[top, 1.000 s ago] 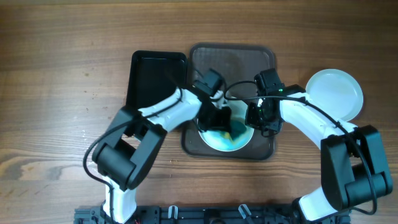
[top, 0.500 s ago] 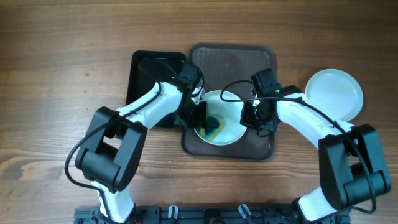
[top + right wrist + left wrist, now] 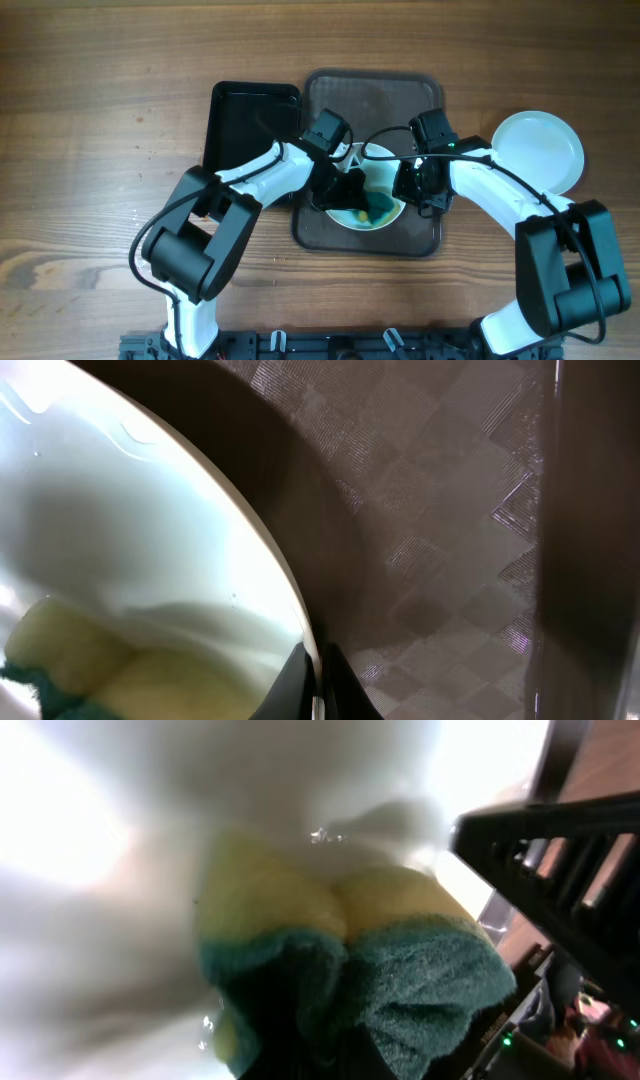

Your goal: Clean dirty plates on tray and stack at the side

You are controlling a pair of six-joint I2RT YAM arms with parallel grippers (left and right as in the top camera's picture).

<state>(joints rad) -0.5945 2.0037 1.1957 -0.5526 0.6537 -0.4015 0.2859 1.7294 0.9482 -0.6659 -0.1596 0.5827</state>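
A white plate (image 3: 372,200) is held tilted over the dark brown tray (image 3: 420,100). My right gripper (image 3: 408,188) is shut on the plate's right rim; the right wrist view shows the rim (image 3: 300,622) pinched between my two dark fingers, with the tray's patterned floor (image 3: 440,510) beyond. My left gripper (image 3: 345,190) is shut on a yellow and teal sponge (image 3: 368,210) and presses it against the plate's face. The left wrist view shows the sponge (image 3: 370,970) folded against the white plate (image 3: 120,840). A clean white plate (image 3: 540,150) lies on the table at the right.
A smaller black glossy tray (image 3: 245,125) lies just left of the brown tray, under my left arm. Wooden table (image 3: 100,150) surrounds both trays.
My left gripper has swept the sponge across the plate, left and then back right toward the centre. The right gripper keeps its hold on the rim, nearly still.
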